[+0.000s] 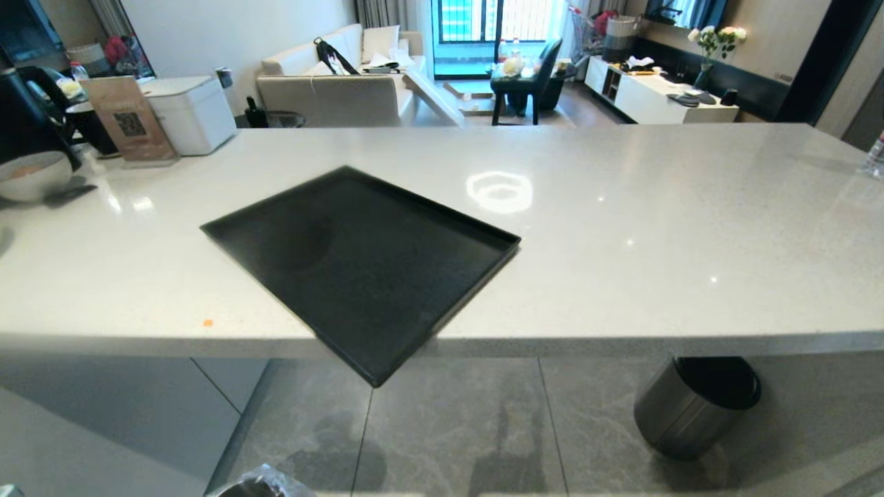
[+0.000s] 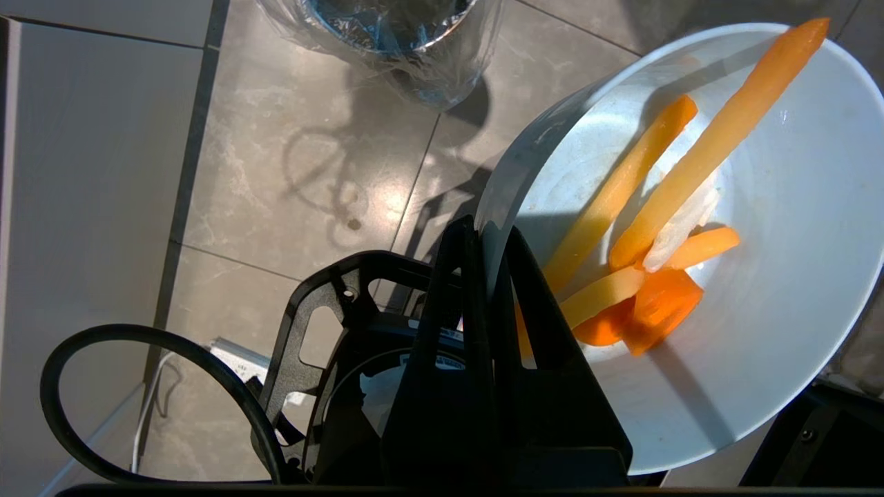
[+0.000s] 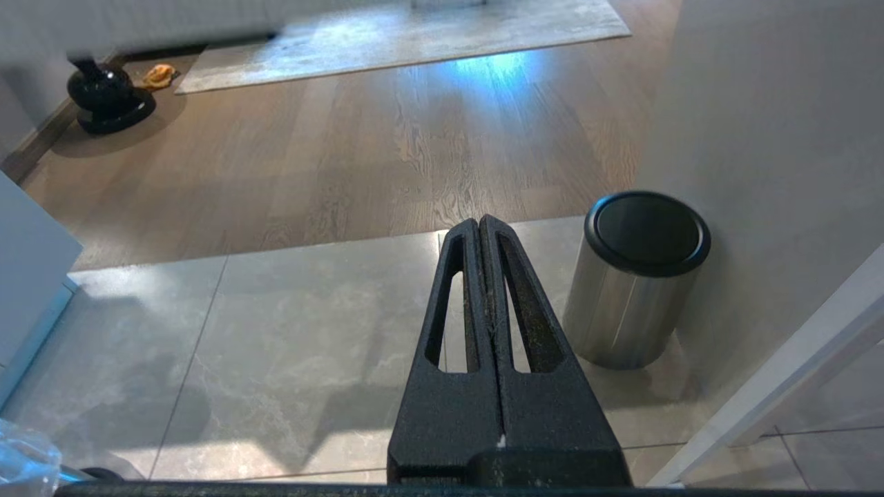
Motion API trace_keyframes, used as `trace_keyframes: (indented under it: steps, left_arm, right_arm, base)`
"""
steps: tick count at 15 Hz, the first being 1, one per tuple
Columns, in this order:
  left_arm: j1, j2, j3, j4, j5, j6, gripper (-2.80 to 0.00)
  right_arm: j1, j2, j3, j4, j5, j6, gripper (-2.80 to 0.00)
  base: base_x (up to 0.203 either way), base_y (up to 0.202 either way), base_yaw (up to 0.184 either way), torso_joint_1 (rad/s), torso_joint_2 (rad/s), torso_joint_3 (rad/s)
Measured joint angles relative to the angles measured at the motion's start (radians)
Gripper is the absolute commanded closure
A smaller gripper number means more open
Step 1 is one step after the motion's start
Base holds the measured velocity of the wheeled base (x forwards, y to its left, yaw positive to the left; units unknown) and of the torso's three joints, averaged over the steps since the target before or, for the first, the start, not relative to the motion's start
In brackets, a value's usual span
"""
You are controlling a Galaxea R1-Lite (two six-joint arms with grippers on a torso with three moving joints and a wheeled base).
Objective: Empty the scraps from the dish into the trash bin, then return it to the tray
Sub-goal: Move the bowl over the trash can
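Observation:
My left gripper [image 2: 487, 231] is shut on the rim of the dish [image 2: 773, 331], a pale glossy bowl held above the floor. Inside lie the scraps [image 2: 649, 221], several yellow and orange vegetable sticks and bits. The trash bin [image 2: 394, 34], shiny metal with a crinkled clear liner, stands on the tiles beyond the dish; its liner [image 1: 262, 483] peeks in at the bottom of the head view. The black tray [image 1: 359, 262] lies bare on the counter, one corner overhanging the near edge. My right gripper [image 3: 480, 224] hangs shut and holds nothing, low above the floor.
A dark-grey cylinder with a black top [image 1: 697, 407] [image 3: 639, 276] stands under the counter's right side. On the counter's far left are a grey-white bowl [image 1: 31, 176], a brown sign [image 1: 128, 121] and a white box [image 1: 190, 114]. A small orange bit [image 1: 207, 322] lies near the counter [image 1: 690, 228] edge.

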Motion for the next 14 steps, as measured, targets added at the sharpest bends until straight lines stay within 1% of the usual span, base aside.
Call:
trace_keyframes:
  steps: [6,9,10,14]
  left_arm:
    - [0.000,-0.003,-0.001,0.000,0.000,0.000,0.00]
    - [0.000,-0.004,0.000,0.000,-0.001,0.000,0.00]
    - [0.000,-0.004,0.001,0.002,-0.002,-0.001,0.00]
    - [0.000,-0.005,0.000,0.000,-0.002,0.000,0.00]
  right_arm:
    - [0.000,0.000,0.000,0.000,0.000,0.000,0.00]
    - [0.000,0.000,0.000,0.000,0.000,0.000,0.00]
    - [0.000,0.000,0.000,0.002,0.000,0.000,0.00]
    - [0.000,0.000,0.000,0.000,0.000,0.000,0.00]
  base:
    - [0.000,0.000,0.000,-0.046,0.45,0.404]
    - [0.000,0.000,0.000,0.010,0.43,0.443]
    - [0.000,0.000,0.000,0.002,0.21,0.237]
    - [0.000,0.000,0.000,0.000,0.00,0.000]
